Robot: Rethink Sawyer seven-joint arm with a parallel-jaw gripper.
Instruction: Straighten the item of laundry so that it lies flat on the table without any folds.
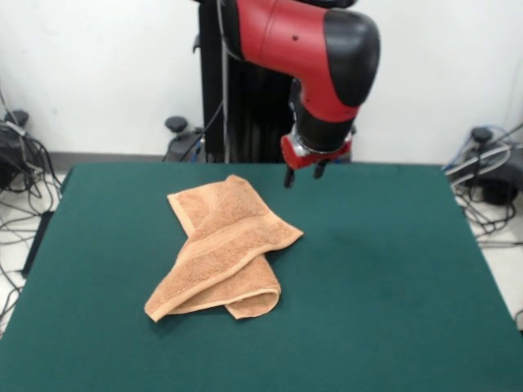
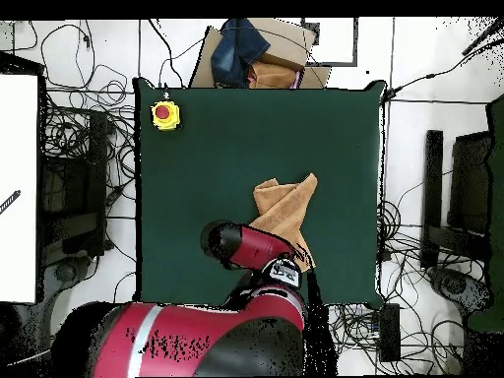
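The orange-tan towel (image 1: 222, 249) lies crumpled on the green table (image 1: 392, 269), left of the middle, folded over itself in several layers with a paler band running along one fold. My gripper (image 1: 303, 173) hangs above the table's far part, just right of the towel's far corner and apart from it. Its fingers (image 1: 288, 176) are spread and hold nothing. In the overhead view the towel (image 2: 287, 205) lies right of the middle of the table (image 2: 217, 157). There the arm's red and black links (image 2: 246, 246) cover its near end and hide the gripper.
A yellow box with a red button (image 2: 165, 115) sits at one table corner. A cardboard box with blue cloth (image 2: 251, 54) stands on the floor beyond the table edge. Cables (image 1: 20, 175) and equipment lie on the floor on both sides.
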